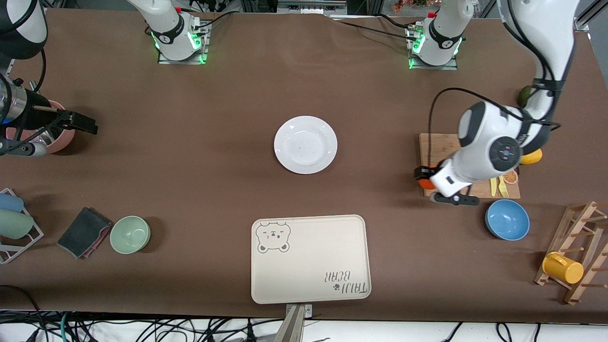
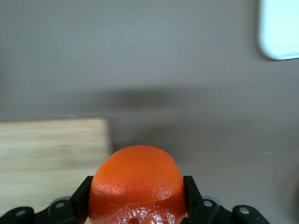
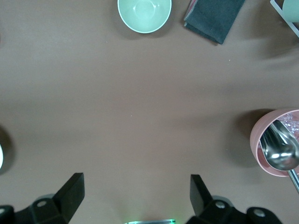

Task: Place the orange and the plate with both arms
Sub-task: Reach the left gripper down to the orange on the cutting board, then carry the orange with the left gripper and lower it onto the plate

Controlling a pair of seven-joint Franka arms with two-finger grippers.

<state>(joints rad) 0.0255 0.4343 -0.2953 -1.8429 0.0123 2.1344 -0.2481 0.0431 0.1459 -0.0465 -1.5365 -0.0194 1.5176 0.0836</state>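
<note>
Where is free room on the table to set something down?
Bare cloth lies between the plate and the bear tray, and between the plate and the green bowl. It is crowded around the cutting board, where the left hand holds the orange.

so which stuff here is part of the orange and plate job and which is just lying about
In the job:
orange, clamped in the left gripper over the wooden board's edge
plate, mid-table
right gripper, open, waiting

Lying about:
bear tray
blue bowl
green bowl
pink cup
grey cloth
</note>
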